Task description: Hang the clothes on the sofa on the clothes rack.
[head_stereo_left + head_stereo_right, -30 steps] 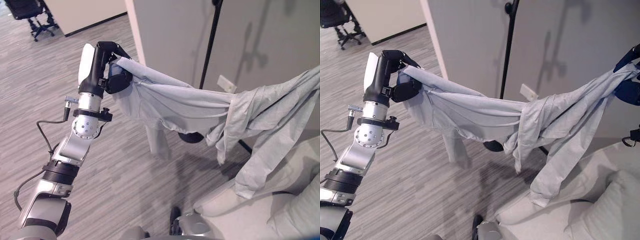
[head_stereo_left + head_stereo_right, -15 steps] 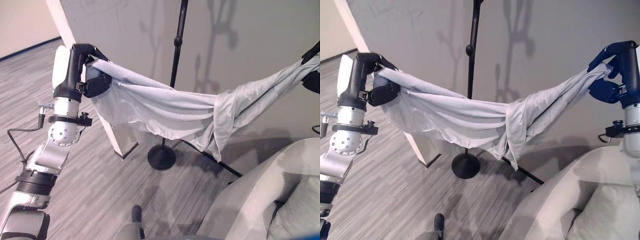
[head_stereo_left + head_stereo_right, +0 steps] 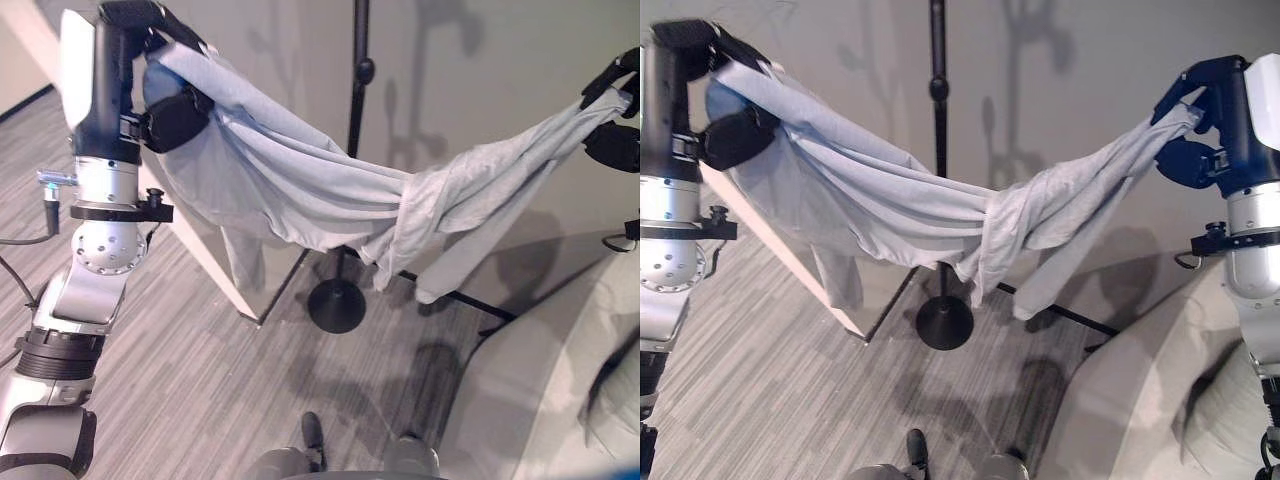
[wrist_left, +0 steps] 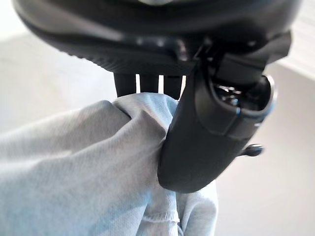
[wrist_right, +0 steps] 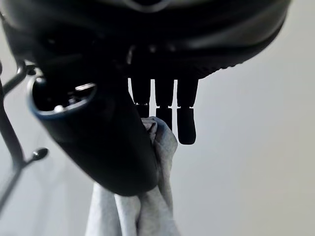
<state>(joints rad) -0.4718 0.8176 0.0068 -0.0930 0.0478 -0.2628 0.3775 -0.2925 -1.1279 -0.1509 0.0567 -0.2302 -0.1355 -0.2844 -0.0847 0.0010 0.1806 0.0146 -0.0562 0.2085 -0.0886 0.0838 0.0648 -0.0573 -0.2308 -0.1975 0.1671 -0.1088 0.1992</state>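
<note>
A pale grey garment hangs stretched in the air between my two hands, sagging and bunched in the middle. My left hand is raised at the upper left and is shut on one end of the cloth. At the upper right my right hand pinches the other end between thumb and fingers. The clothes rack is a black pole on a round base, standing behind the garment close to the grey wall.
A light grey sofa with a cushion fills the lower right. A white partition edge slants down to the striped grey floor at the left. A thin black skirting strip runs along the foot of the wall behind the rack's base.
The camera has swung, bringing the rack toward the middle. My left hand has risen higher with its end of the garment, and the cloth now hangs across the front of the pole.
</note>
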